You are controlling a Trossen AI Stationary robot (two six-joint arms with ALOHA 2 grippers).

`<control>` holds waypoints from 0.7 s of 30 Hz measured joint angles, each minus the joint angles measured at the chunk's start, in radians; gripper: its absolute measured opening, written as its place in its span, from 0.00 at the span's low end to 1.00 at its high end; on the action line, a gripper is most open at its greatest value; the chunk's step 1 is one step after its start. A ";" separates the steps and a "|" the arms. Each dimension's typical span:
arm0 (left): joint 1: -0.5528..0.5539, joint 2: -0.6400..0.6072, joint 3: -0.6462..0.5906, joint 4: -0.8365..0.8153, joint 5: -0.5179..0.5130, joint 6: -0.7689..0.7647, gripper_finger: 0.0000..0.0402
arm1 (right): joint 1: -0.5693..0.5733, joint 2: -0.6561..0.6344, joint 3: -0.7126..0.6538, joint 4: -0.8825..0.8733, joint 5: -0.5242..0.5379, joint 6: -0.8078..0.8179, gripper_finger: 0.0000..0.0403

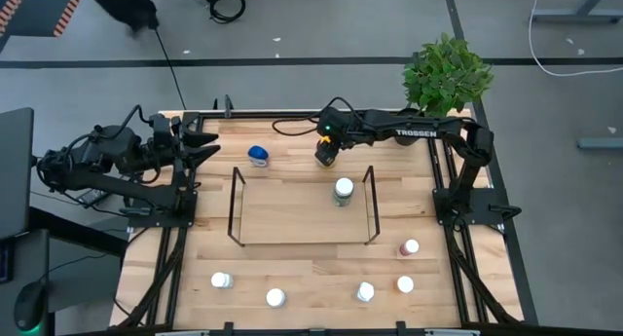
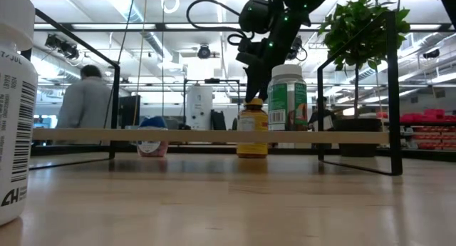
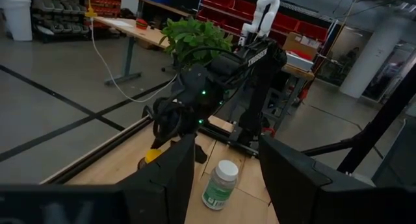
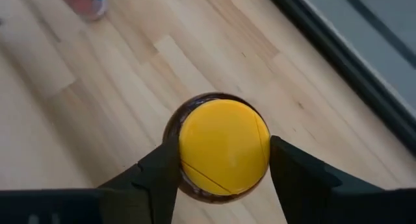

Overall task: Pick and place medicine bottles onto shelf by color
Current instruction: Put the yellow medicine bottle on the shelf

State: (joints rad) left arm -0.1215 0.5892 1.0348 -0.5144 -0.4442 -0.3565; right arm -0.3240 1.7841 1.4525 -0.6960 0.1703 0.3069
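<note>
Pale wood planks form the table [image 1: 302,268], edged by a black frame, with a leafy green plant [image 1: 448,73] at its far right corner. At the far side, the right gripper [image 4: 224,169] hangs directly over the amber bottle [image 2: 252,129], its dark fingers [image 4: 159,169] flanking the round yellow cap [image 4: 224,149]; whether they press the cap cannot be told. That bottle stands on the table just beyond the shelf [image 1: 300,241], a low rack of thin black rods carrying a white-capped, green-labelled bottle [image 1: 343,191]. A blue-capped bottle [image 1: 258,156] sits nearby. More white-capped bottles [image 1: 275,297] stand along the near edge. The left gripper [image 1: 200,146] waits at the far left, fingers spread.
</note>
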 joint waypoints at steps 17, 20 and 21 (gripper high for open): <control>0.000 0.000 0.000 -0.001 0.000 0.000 0.43 | 0.186 -0.009 0.428 -0.302 0.042 -0.100 0.23; 0.000 0.000 0.000 -0.002 0.000 0.000 0.44 | 0.182 -0.009 0.440 -0.302 0.047 -0.122 0.23; 0.000 0.000 0.000 -0.002 0.000 0.000 0.44 | 0.180 -0.009 0.439 -0.306 0.045 -0.134 0.25</control>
State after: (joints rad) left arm -0.1212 0.5892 1.0348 -0.5159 -0.4442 -0.3565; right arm -0.1440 1.7753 1.8917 -1.0017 0.2152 0.1731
